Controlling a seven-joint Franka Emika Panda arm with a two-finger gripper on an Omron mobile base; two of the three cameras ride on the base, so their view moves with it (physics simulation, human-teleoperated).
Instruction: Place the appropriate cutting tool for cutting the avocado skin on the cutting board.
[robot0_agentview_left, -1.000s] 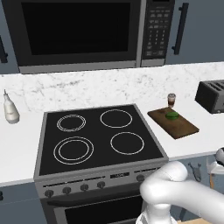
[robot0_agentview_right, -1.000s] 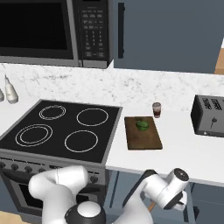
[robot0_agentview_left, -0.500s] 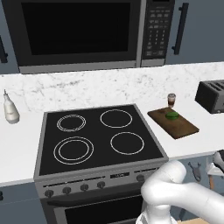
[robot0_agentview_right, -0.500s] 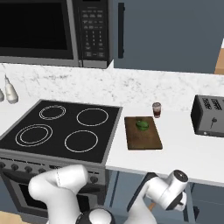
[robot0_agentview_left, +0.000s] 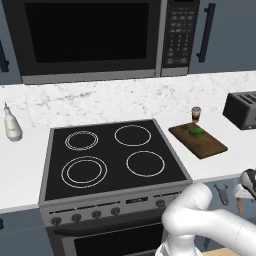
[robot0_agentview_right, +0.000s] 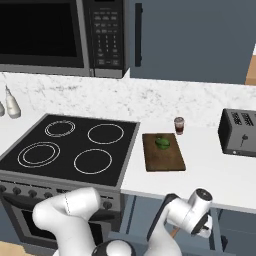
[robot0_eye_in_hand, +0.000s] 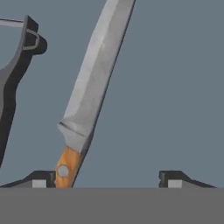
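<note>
In the hand view the cutting tool (robot0_eye_in_hand: 89, 94), a knife with a grey blade and a light tan handle (robot0_eye_in_hand: 66, 166), hangs upright against the blue-grey cabinet front. My gripper (robot0_eye_in_hand: 108, 180) is open just in front of it. The handle end sits beside the left fingertip (robot0_eye_in_hand: 41, 178), and the right fingertip (robot0_eye_in_hand: 174, 178) is well clear of it. The dark-brown cutting board (robot0_agentview_left: 205, 145) (robot0_agentview_right: 162, 159) lies on the counter right of the stove, with the avocado (robot0_agentview_left: 196, 132) (robot0_agentview_right: 162, 142) on its far end. My wrist (robot0_agentview_right: 199, 210) hangs below the counter's front edge.
A dark peeler-like utensil (robot0_eye_in_hand: 17, 65) hangs left of the knife. A small brown jar (robot0_agentview_left: 196, 114) (robot0_agentview_right: 179, 125) stands behind the board, a toaster (robot0_agentview_left: 242, 109) (robot0_agentview_right: 239, 132) to its right. The stove (robot0_agentview_left: 112, 155) and a bottle (robot0_agentview_left: 12, 123) are to the left.
The arm has shifted only slightly, low in front of the counter. The board, avocado and jar have not moved.
</note>
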